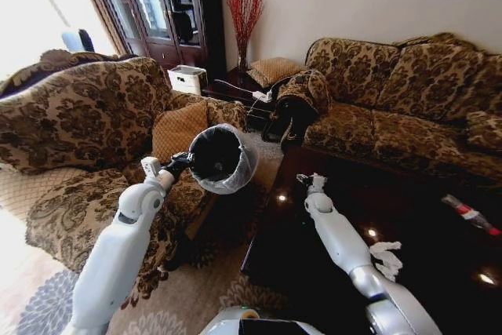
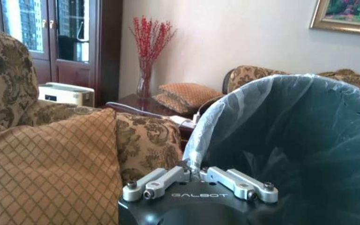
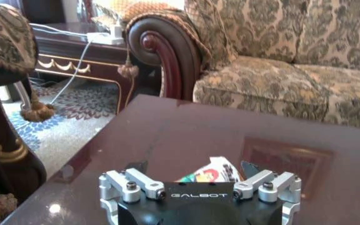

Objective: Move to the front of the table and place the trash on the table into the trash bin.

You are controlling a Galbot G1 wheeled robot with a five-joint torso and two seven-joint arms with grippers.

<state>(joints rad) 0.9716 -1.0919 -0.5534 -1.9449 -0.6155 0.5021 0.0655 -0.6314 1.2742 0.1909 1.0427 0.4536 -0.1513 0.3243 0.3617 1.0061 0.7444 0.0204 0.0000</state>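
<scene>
Left gripper [image 2: 196, 174] pinches the bag-lined rim of the trash bin [image 1: 222, 158], held tilted in the air beside the table [image 1: 329, 194]. Right wrist view: right gripper [image 3: 200, 169] spread, a colourful wrapper [image 3: 210, 172] on the tabletop between its jaws. Head view: bottle [image 1: 469, 213] and paper wad [image 1: 387, 257] farther along.

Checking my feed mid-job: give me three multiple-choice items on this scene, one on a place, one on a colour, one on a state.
1. Where is the round black trash bin with the bluish-white bag liner? A on a sofa seat; B held up by the left hand; C on the carpet.
2. The clear plastic bottle has a label that is: A red; B green; C blue.
3. The right hand is: A shut on paper; B open over a small colourful wrapper; C resting on a cushion.
Answers: B, its rim is pinched in mid-air; A, a red band shows; B, it straddles the wrapper on the glossy dark wooden table.
</scene>
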